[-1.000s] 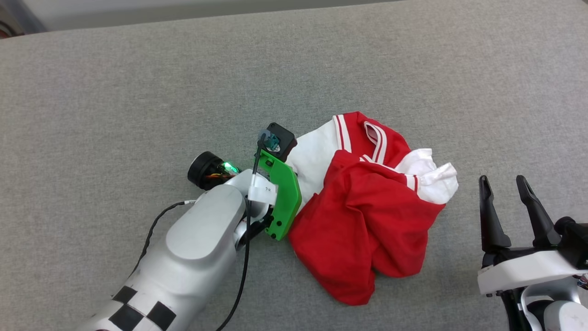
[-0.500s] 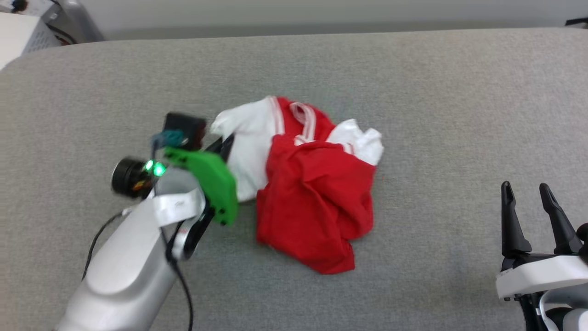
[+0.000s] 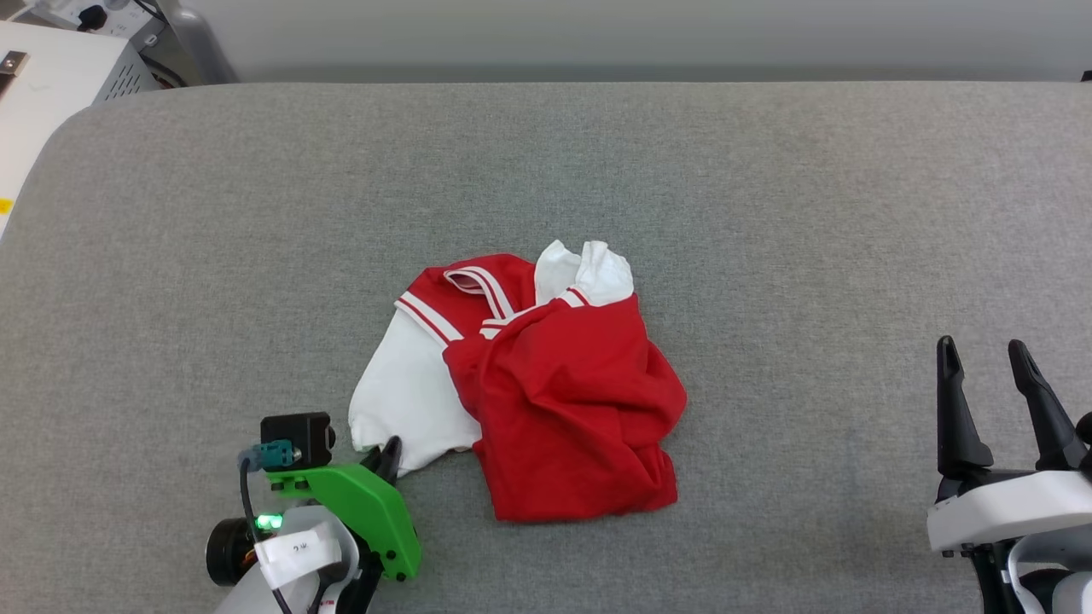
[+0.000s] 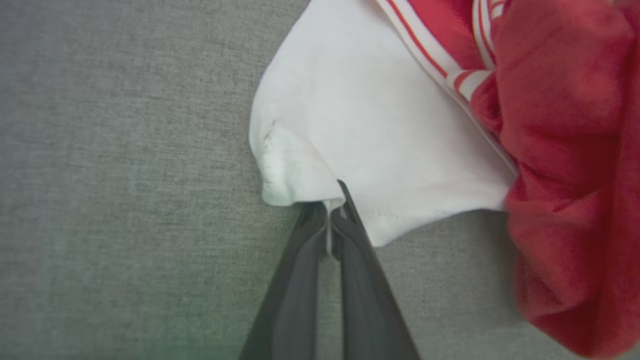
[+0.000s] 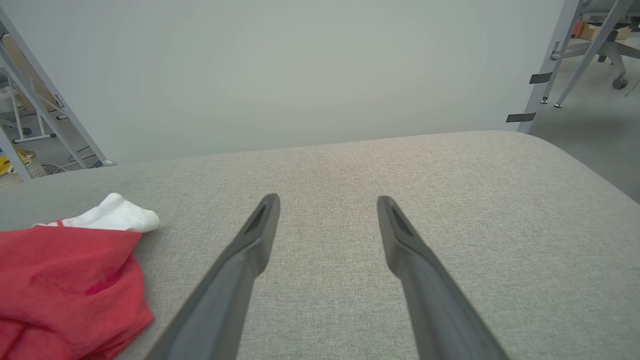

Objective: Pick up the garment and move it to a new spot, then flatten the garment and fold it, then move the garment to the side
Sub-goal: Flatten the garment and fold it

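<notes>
The garment [image 3: 554, 401], red with white sleeves and red-and-white striped trim, lies crumpled in a heap on the grey padded surface [image 3: 768, 213]. My left gripper [image 3: 388, 452] sits at the heap's near-left edge, shut on the hem of a white sleeve [image 4: 370, 140]. In the left wrist view the left gripper [image 4: 332, 200] pinches a thin fold of white cloth between its closed fingers. My right gripper [image 3: 990, 358] hovers open at the lower right, well clear of the garment. In the right wrist view the right gripper [image 5: 327, 200] points over bare surface, with the garment [image 5: 70, 280] at the left.
The grey padded surface runs wide on all sides of the heap. A white cabinet [image 3: 51, 68] stands beyond the far-left corner. A pale wall [image 5: 300, 65] lies behind the far edge, with metal frame legs [image 5: 565, 60] at the far right.
The head camera has shifted. My left gripper has pulled back toward me, dragging the white sleeve and the heap with it. The right gripper stays open in place.
</notes>
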Available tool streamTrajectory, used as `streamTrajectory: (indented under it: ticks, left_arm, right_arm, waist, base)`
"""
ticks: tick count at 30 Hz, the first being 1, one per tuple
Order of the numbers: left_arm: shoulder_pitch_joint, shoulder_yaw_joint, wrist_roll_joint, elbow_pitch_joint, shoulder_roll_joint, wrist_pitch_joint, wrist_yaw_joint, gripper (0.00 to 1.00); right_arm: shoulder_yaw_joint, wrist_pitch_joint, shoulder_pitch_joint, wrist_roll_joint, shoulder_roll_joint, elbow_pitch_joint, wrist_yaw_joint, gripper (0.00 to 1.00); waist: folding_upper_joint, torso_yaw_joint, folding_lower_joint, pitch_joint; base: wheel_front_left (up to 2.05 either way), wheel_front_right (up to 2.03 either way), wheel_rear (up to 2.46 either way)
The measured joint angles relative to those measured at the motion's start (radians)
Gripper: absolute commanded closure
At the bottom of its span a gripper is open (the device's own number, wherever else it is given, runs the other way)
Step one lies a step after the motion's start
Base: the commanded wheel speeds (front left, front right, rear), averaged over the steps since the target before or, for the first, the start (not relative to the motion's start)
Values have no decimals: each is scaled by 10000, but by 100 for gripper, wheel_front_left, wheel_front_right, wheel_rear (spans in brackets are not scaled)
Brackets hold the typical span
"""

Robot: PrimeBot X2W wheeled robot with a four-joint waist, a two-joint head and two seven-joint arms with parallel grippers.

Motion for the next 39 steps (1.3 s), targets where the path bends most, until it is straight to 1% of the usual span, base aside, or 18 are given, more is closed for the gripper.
streamTrajectory:
  ticks: [4, 7, 10, 15, 18, 23, 29, 34, 39]
  left_arm:
    - [18, 96, 295, -50, -125, -1269, -8, 0]
    - [21, 209, 422, -138, -247, -2322, -221, 0]
    - [21, 253, 683, -155, -259, -3033, -364, 0]
    - [21, 357, 1060, -558, -295, -3540, -497, 0]
    - [32, 441, 1363, -995, -322, -3614, -518, 0]
    - [154, 614, 1684, -1601, -376, -3693, -715, 0]
    - [183, 660, 2088, -1923, -604, -3695, -882, 0]
    - [179, 640, 2276, -2011, -761, -3695, -989, 0]
    - [177, 640, 2424, -2050, -978, -3695, -1093, 0]
  right_arm:
    - [4, 84, 0, -48, 0, -31, 0, 0]
    - [2, 167, 10, -121, 0, -61, 0, 0]
    - [15, 265, 17, -194, 0, -75, 0, 0]
    - [313, 525, 17, -366, -2, -81, 0, 0]
    - [811, 1012, 1, -453, -12, 113, 0, 0]
    - [2125, 2723, -344, -407, -102, 771, 0, 0]
    - [4182, 4172, -1550, 265, -911, 1338, 0, 0]
    - [6102, 4775, -2843, 832, -1555, 1753, 0, 0]
    - [7344, 5120, -3928, 1239, -1935, 2418, 0, 0]
  waist:
    - [0, 13, 0, -114]
    - [0, 32, 0, -214]
    - [0, 65, 0, -290]
    - [0, 121, 0, -405]
    - [0, 202, 0, -480]
    - [0, 455, 0, -576]
    - [0, 897, 0, -591]
    - [0, 1292, 0, -560]
    - [0, 1614, 0, -498]
  base:
    - [0, 0, 0]
    - [0, 0, 0]
    - [0, 0, 0]
    - [0, 0, 0]
    - [0, 0, 0]
    - [0, 0, 0]
    - [0, 0, 0]
    - [0, 0, 0]
    - [0, 0, 0]
